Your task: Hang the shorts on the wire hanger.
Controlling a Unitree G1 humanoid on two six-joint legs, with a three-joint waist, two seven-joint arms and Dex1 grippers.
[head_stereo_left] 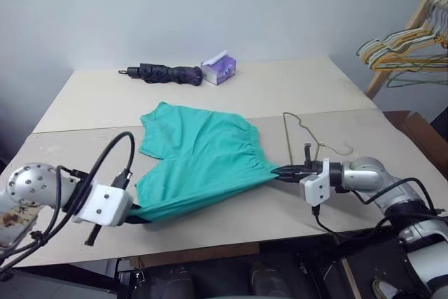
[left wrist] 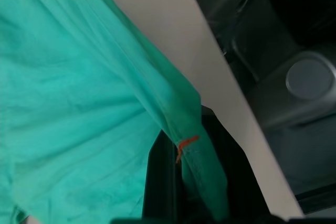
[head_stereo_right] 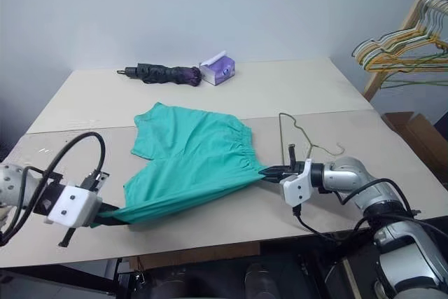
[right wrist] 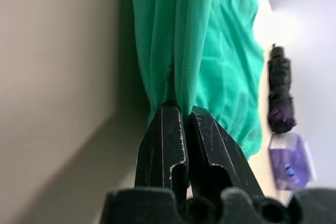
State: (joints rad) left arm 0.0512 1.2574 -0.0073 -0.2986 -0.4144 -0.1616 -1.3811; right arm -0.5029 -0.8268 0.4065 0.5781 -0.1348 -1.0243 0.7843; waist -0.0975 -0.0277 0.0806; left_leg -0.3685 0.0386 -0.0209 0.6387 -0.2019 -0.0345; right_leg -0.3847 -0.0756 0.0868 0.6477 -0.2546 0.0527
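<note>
The teal-green shorts lie spread on the beige table, stretched between my two grippers. My left gripper is shut on the near left corner of the cloth, where a small orange-red tag shows beside its black fingers. My right gripper is shut on the gathered waistband end at the right. The thin olive-grey wire hanger lies flat on the table just behind the right gripper, its hook pointing right.
A dark folded umbrella and a purple tissue box sit at the table's far side. A wooden rack with pastel hangers stands at the far right. The table's near edge runs just below both grippers.
</note>
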